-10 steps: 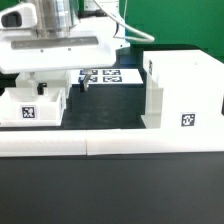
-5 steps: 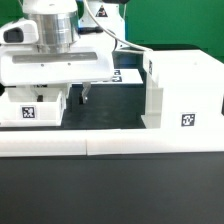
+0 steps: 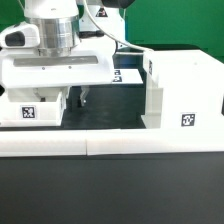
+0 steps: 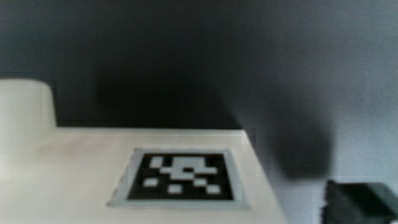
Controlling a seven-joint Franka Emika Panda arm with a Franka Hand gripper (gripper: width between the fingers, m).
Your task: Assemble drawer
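drawer shell (image 3: 182,90), one, stands apart from two trays (image 3: 30,108) under the end effector (image 3: 75,97), grip i cannot tell.

This is a robotics research lab bench: a white robot arm (image 3: 55,35) stands over a matte black table (image 3: 110,118) in front of a plain green backdrop (image 3: 185,25). The white plastic parts on the table, a boxy drawer shell (image 3: 185,85) and two shallow trays (image 3: 12,108), carry printed black-and-white square tracking tags (image 3: 187,120), and a flat marker board (image 3: 127,75) of similar tags lies behind them. A low white bar (image 3: 110,146) lines the table's front, and the wrist view shows one tag (image 4: 183,175) close up and blurred.
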